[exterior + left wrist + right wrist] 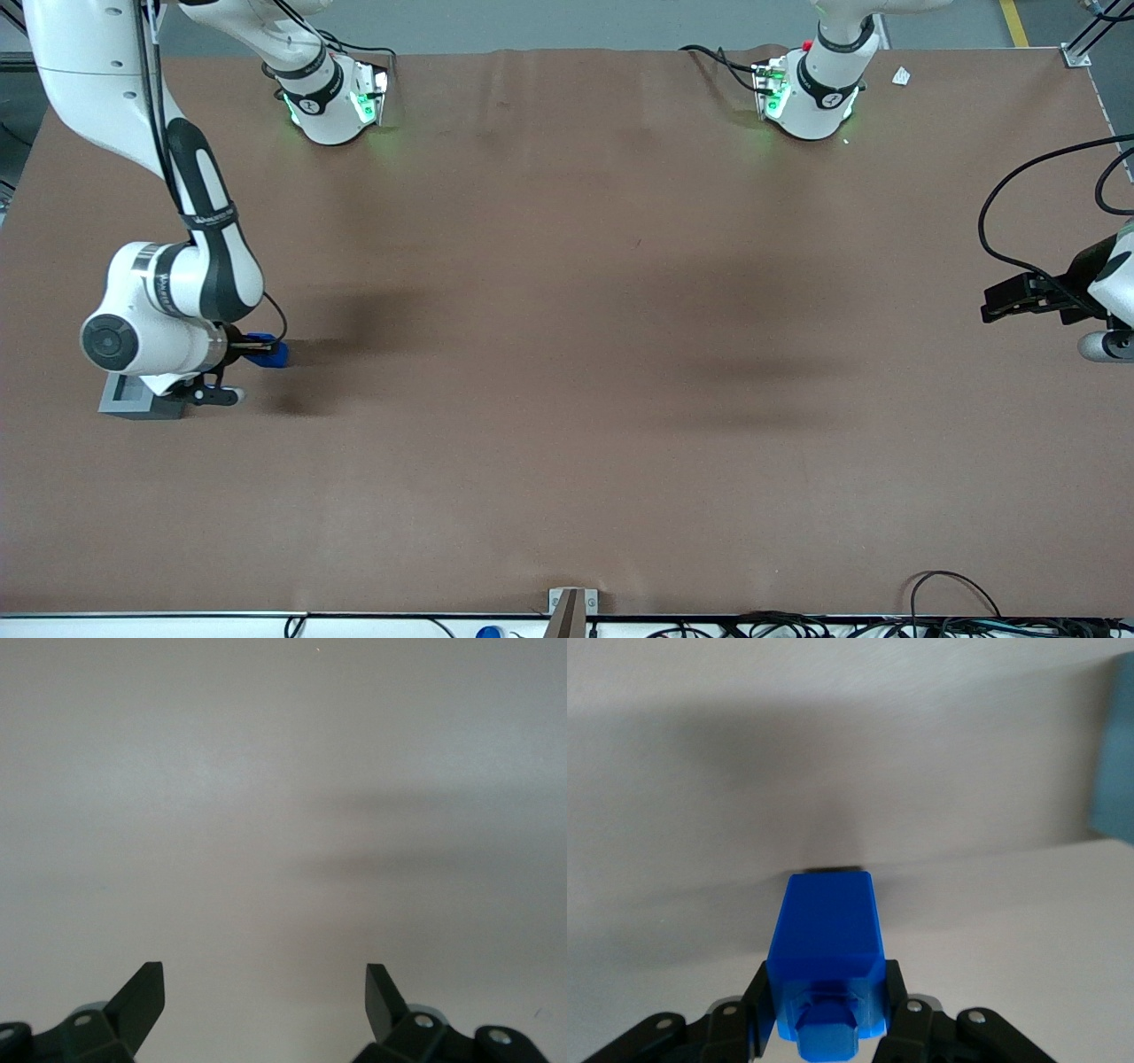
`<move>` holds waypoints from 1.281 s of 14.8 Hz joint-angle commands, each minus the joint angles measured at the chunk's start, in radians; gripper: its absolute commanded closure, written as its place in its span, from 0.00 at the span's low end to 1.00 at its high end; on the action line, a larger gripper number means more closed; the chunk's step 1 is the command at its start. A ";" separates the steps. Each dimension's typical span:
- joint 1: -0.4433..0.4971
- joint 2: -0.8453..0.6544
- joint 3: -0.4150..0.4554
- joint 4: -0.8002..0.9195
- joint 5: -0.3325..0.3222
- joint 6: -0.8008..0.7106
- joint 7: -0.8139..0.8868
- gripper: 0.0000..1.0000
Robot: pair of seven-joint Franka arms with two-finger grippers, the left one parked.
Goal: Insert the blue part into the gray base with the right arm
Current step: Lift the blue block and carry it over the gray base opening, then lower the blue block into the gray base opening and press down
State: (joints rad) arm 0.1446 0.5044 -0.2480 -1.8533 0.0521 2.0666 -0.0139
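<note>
The right arm's black gripper [259,351] is shut on the blue part [270,353], holding it sideways low over the brown table. In the right wrist view the blue part [827,926] sits between both fingers [897,997], with its narrower stub toward the camera. My gripper [826,997] clamps the block's sides. The gray base [133,400] stands on the table beside the gripper, slightly nearer the front camera. It is partly covered by the arm's round wrist joint [111,341]. A strip of its top socket shows.
The brown mat [567,354] stretches toward the parked arm's end. Two arm pedestals [332,106] stand farther from the front camera. A metal bracket [571,602] sits at the near edge. A blurred pale blue-grey shape [1114,753] shows in the right wrist view.
</note>
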 commanded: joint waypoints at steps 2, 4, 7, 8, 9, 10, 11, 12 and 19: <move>-0.033 -0.010 -0.011 0.146 0.011 -0.159 -0.008 0.99; -0.046 -0.010 -0.013 0.196 0.009 -0.186 -0.012 0.99; -0.074 0.000 -0.011 0.271 0.011 -0.189 -0.012 0.99; -0.091 0.014 -0.011 0.314 0.011 -0.213 -0.014 1.00; -0.115 0.038 -0.011 0.356 0.009 -0.256 -0.015 1.00; -0.146 0.083 -0.005 0.420 0.011 -0.298 -0.038 1.00; -0.172 0.121 -0.004 0.469 0.028 -0.321 -0.081 1.00; -0.192 0.138 -0.005 0.503 0.049 -0.329 -0.124 1.00; -0.267 0.164 -0.005 0.552 0.046 -0.323 -0.208 1.00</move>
State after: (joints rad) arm -0.0959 0.6559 -0.2672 -1.3380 0.0900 1.7642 -0.1843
